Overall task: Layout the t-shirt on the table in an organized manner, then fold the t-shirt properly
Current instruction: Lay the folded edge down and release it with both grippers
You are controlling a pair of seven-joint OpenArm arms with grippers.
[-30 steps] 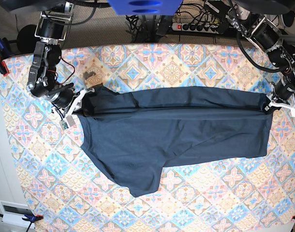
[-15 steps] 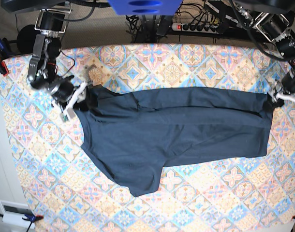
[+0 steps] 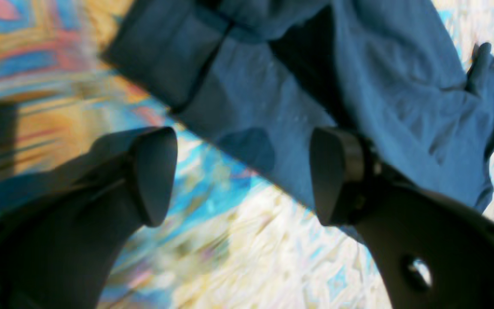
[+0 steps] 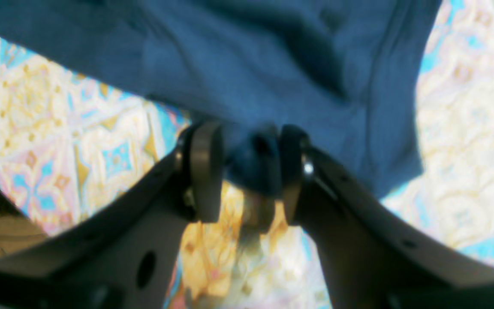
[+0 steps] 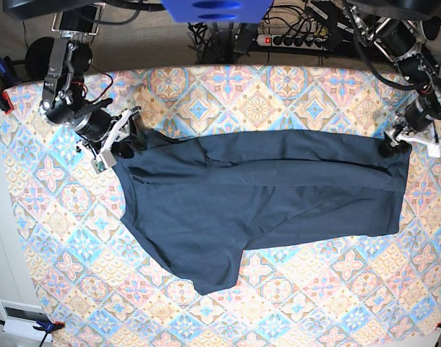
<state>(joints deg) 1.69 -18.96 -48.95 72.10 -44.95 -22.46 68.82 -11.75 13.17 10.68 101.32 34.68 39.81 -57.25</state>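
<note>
Right tool (image 4: 249,171) releasing t-shirt (image 4: 238,60) fold.

I can't read any text, label, brand, number or sign in any of my views. The t-shirt (image 5: 264,195) is plain with no print, and the table (image 5: 314,303) cloth carries only patterned tiles. The small white item at the lower left edge is too small for me to make out any lettering.
</note>
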